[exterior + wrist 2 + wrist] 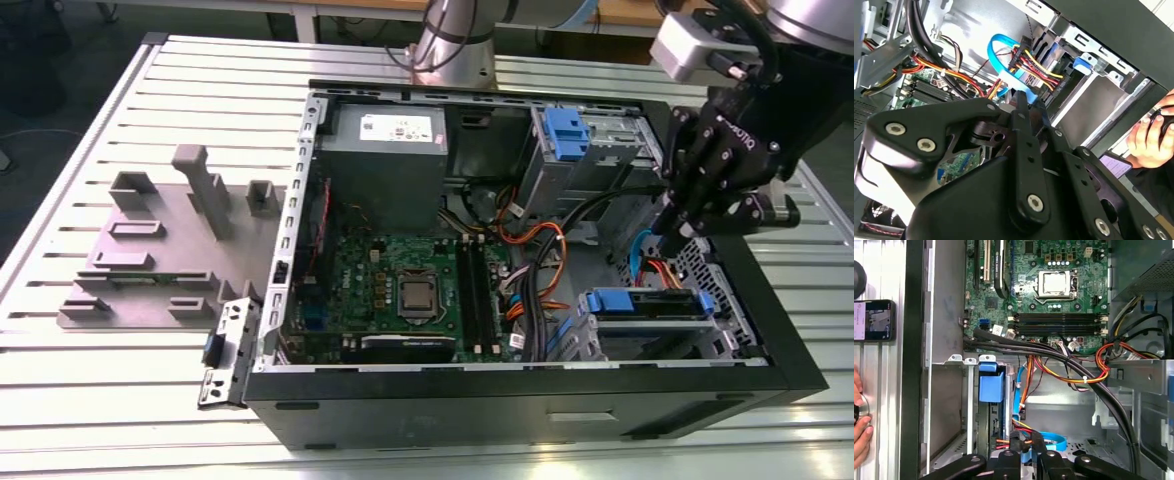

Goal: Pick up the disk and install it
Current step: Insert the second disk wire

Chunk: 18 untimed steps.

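one open computer case [534, 400] on the worktop [80, 400]; inside the case: one motherboard [400, 290], one grey power supply [387, 150], two blue drive latches [566, 135] [650, 303]; beside the case: one grey fixture plate [147, 270].

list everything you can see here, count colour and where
computer case: one, black, open, lying on the slatted table
motherboard: one, green, on the case floor
power supply: one, grey with a white sticker, far corner of the case
disk: one, blue-framed, in the bay at the exterior view's right, near corner
blue latch piece: one, on the far drive cage
cables: a bundle, black, orange, red, yellow and blue, beside the drive cages
fixture plate: one, grey, at the exterior view's left
phone: one, black, on the table
person's hand: one, outside the case
hand: one, black, over the case above the disk
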Available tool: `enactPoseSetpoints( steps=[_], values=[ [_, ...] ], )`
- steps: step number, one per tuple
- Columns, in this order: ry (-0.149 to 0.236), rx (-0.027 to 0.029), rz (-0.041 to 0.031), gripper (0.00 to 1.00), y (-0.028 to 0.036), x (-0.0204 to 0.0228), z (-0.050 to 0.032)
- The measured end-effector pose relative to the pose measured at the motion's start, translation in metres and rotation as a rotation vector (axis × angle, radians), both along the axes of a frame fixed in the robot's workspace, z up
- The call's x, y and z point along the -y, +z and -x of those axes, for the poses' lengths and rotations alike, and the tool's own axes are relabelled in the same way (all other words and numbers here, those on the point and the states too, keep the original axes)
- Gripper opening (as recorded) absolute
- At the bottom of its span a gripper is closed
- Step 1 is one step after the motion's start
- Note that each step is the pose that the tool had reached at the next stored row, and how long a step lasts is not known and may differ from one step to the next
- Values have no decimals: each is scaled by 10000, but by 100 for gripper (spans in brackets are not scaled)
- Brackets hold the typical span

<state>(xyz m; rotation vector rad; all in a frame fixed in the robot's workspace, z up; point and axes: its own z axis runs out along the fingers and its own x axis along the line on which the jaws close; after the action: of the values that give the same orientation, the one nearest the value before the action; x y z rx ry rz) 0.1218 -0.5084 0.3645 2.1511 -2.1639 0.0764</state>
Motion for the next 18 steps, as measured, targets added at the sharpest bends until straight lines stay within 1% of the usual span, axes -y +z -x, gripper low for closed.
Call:
enactPoseSetpoints(
  steps=[4, 6, 11, 12, 13, 16, 18],
  values=[
    [13, 0, 109, 24, -39, -2, 0],
    [21, 0, 136, 24, -61, -3, 0],
    [29, 0, 147, 24, -111, -3, -1],
    [29, 1, 148, 22, -115, -3, -1],
    [29, 0, 148, 16, -117, -3, -1],
    [63, 2, 147, 16, -120, 19, 1],
    [98, 2, 147, 16, -121, 46, 8]
  ],
)
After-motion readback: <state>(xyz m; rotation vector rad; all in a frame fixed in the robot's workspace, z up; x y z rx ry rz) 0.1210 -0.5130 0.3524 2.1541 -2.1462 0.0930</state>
